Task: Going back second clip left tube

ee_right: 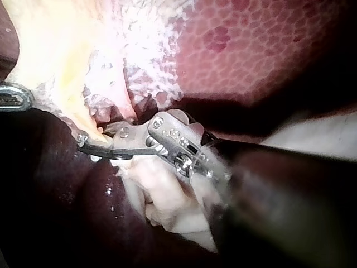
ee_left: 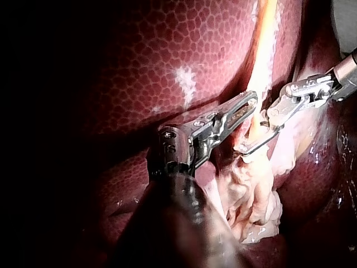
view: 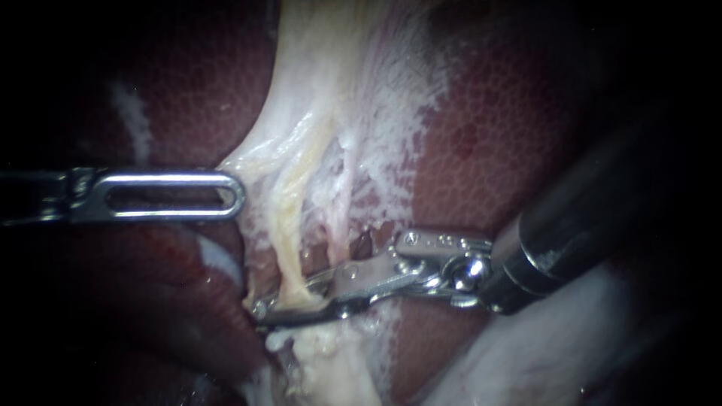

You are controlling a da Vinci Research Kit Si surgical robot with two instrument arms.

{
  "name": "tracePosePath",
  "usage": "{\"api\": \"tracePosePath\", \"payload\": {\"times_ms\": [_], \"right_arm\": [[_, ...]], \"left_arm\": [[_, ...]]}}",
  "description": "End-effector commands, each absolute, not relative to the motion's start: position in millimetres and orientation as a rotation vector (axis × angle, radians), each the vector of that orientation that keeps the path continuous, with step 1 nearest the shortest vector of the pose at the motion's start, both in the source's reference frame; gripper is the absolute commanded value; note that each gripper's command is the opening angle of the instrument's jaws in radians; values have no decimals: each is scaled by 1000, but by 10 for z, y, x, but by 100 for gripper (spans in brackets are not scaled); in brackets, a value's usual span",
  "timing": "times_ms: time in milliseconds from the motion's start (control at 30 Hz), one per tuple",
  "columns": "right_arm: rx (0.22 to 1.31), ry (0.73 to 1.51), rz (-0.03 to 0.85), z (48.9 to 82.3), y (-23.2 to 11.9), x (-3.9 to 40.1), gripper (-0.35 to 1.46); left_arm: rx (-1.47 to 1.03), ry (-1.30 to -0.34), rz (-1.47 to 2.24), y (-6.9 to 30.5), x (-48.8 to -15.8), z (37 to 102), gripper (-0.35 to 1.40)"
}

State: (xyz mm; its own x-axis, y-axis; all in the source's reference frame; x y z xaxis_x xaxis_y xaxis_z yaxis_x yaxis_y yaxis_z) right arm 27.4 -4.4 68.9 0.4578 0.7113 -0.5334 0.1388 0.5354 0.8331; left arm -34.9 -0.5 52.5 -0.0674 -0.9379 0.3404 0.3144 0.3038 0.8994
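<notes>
So here's how it sits. The right instrument [view: 284,298] comes in from about 2 to 3 o'clock in the endoscope view and has its jaws straddling the left tube [view: 289,240], the yellowish strand running 12 to 6 just left of centre. The jaws are only narrowly apart, with the tube sitting between them. To me that looks let go rather than clamped, which fits backing off once a clip is on. I honestly can't pick out a clip on the tube; the shiny bit at the jaw tips could be either.

The left instrument [view: 238,195] reaches in flat from 9 o'clock, its tip right at the edge of the pale tissue [view: 323,90]. That sheet tents toward it, so my guess is it's there to pull things sideways and keep the tube stretched and clear of the liver [view: 511,113]. Whether it's actually pinching anything, I can't tell.

The wrist views help. The left wrist view shows the right instrument [ee_left: 251,134] side-on, so the V-shaped gap around the tube is plain – the endoscope view flattens that. It also shows a lump of pale tissue [ee_left: 256,201] hanging just under the jaws. The right wrist view shows the jaws reaching past the tube on the far side, and the left instrument's tip [ee_right: 14,97] well apart from them.
</notes>
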Motion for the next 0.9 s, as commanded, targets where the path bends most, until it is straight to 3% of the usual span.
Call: {"api": "tracePosePath", "payload": {"times_ms": [33, 400, 633, 900], "right_arm": [[969, 1062, 432, 689, -45, 274, -35], [969, 1062, 431, 688, -45, 274, -32], [916, 1102, 353, 688, -44, 276, 30], [830, 1153, 245, 687, -43, 277, 52]], "left_arm": [[685, -1207, -1174, -5, -349, 525, -35], [685, -1207, -1174, -5, -349, 525, -35], [685, -1207, -1174, -5, -349, 525, -35], [685, -1207, -1174, -6, -349, 525, -35]]}}
